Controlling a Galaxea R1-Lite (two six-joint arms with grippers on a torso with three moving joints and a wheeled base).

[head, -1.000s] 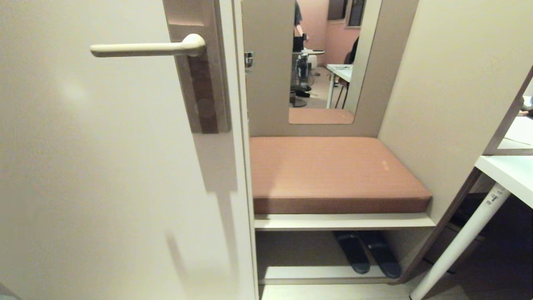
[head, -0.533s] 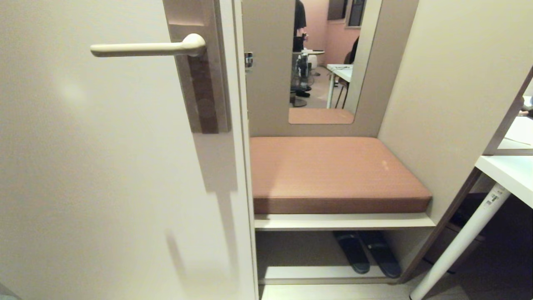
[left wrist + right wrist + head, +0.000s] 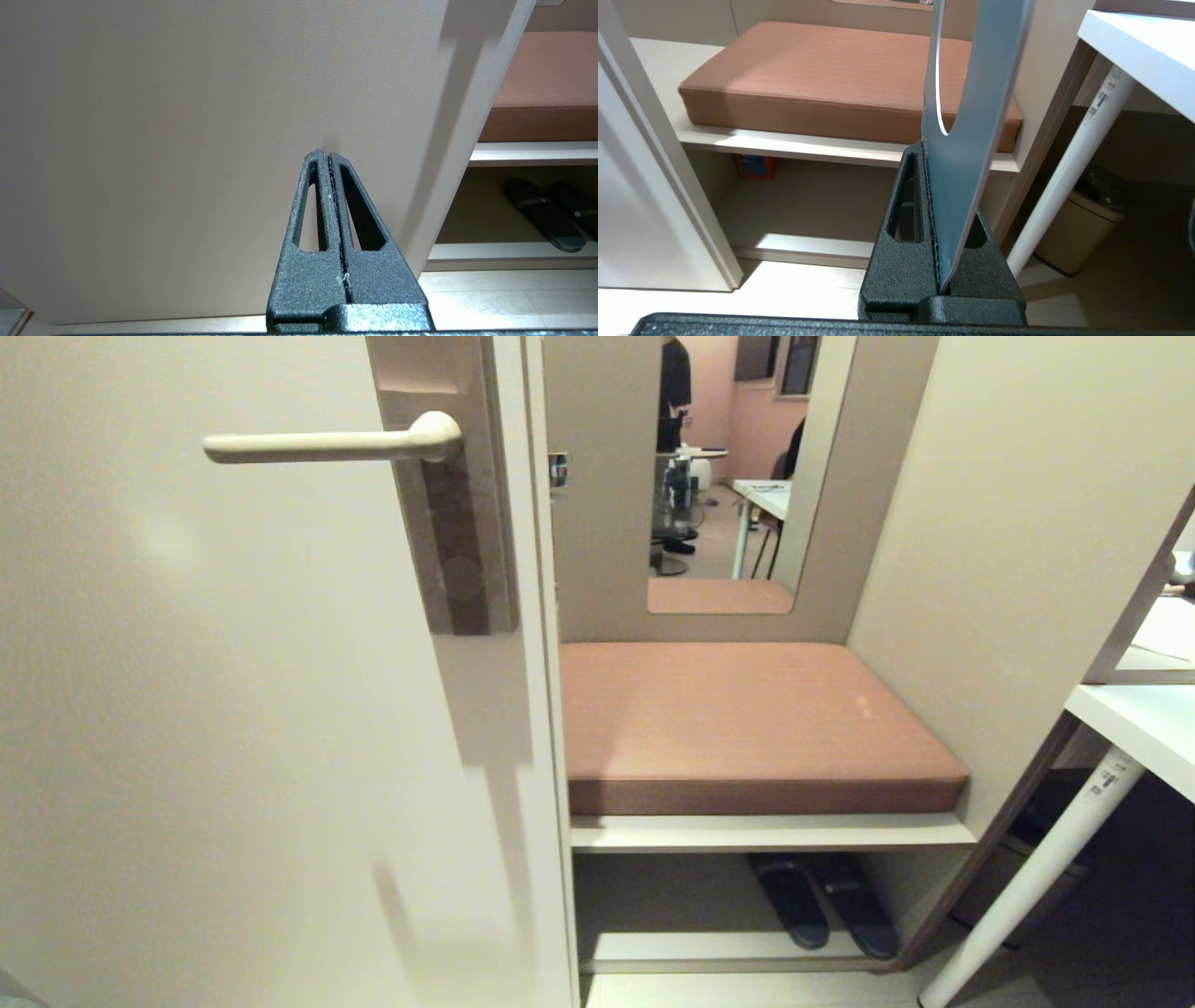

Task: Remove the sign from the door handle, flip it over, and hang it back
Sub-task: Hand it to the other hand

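Clamping the sign [image 3: 971,116], the right gripper [image 3: 931,154] escapes the head view's bare door handle [image 3: 331,445].

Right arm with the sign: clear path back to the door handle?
Probably yes. The door handle is bare, with nothing hanging on or in front of it. The right gripper is shut on the sign, but sits below the head view, so it must rise first.
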